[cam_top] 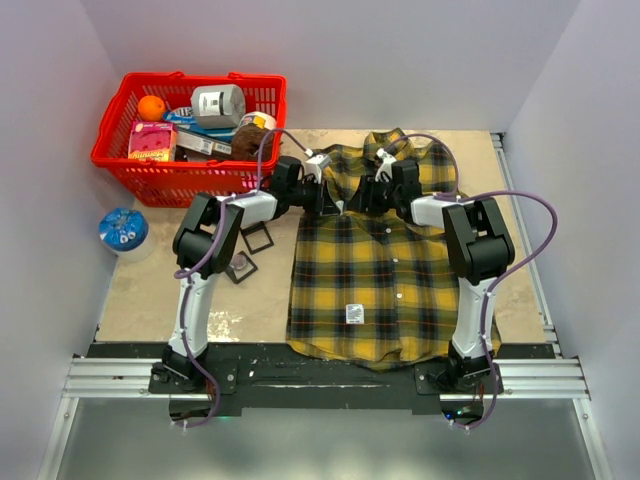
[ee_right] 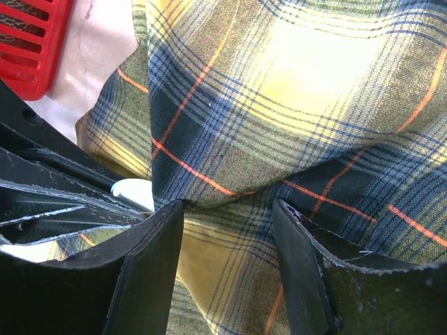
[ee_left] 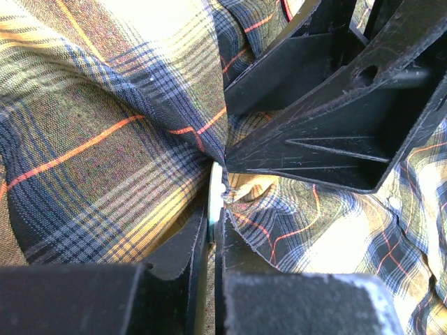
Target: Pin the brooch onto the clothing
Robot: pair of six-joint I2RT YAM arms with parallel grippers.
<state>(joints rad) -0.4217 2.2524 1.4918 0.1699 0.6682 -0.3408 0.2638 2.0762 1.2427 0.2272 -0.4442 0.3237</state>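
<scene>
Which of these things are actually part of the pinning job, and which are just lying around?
In the job: plaid shirt, white brooch, left tool holding the brooch, right tool partly open around a shirt fold.
Lying about: red basket with orange and pink box, blue round tub, small black frames.

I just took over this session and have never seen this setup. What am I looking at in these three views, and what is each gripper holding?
Two robot arms are bolted at the near edge of a table. The overhead view shows both reaching over a plaid shirt spread on it; a red basket of goods sits at the back left. The other two pictures come from cameras on each wrist, looking past that arm's own fingers. The left gripper is closed on a thin pale piece, likely the brooch. The right gripper is partly open around a raised fold of shirt.
</scene>
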